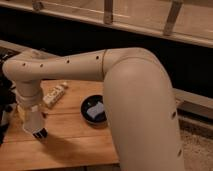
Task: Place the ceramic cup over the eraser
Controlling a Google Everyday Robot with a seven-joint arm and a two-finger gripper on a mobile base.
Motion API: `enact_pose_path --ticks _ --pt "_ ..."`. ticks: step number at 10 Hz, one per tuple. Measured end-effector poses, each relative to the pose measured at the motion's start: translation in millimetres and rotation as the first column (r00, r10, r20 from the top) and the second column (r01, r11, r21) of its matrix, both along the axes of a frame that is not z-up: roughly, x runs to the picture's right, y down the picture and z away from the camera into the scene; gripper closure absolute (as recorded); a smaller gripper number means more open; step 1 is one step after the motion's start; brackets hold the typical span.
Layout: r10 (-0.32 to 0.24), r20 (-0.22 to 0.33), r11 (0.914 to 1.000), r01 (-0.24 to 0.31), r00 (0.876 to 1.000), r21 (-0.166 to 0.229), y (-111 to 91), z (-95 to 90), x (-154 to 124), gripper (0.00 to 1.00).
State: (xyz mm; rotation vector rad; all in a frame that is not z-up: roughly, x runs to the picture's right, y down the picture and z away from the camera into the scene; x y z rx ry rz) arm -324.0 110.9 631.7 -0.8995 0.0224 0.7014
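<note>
The hand (pixel 39 133) points down over the left of the table (pixel 75 142); whether it is apart or together cannot be told. The dark cup (pixel 94 110) stands mouth-up mid-table, and near its left a white block (pixel 54 95) lies with its long axis diagonal.

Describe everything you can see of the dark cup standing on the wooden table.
The cup is dark, near-black, round and glossy like glazed ceramic, upright with its mouth up. A pale bluish patch shows inside; object or reflection, I cannot tell. It sits on the wooden table, its right edge hidden by the robot's arm. The claw hangs apart, to its left in the picture, well above the wood, not touching it.
</note>
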Motion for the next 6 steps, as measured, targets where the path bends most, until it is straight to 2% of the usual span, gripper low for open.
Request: enact_pose_path --ticks 1,2,4,5,6 --pt "-0.01 0.0 0.9999 0.01 1.0 0.003 1.1 -0.7 -2.2 0.23" --pt "-0.02 0.002 0.9998 0.02 1.0 0.004 3.8 -3.3 -7.1 0.26" --pt "-0.015 -0.006 0.9999 0.015 1.0 0.004 4.3 -0.6 -3.7 0.47" --pt "-0.015 -0.003 0.9999 0.015 1.0 0.004 4.4 -0.5 -4.9 0.53" --pt "-0.021 0.001 0.9998 0.021 1.0 0.005 5.7 -1.7 -7.7 0.55"
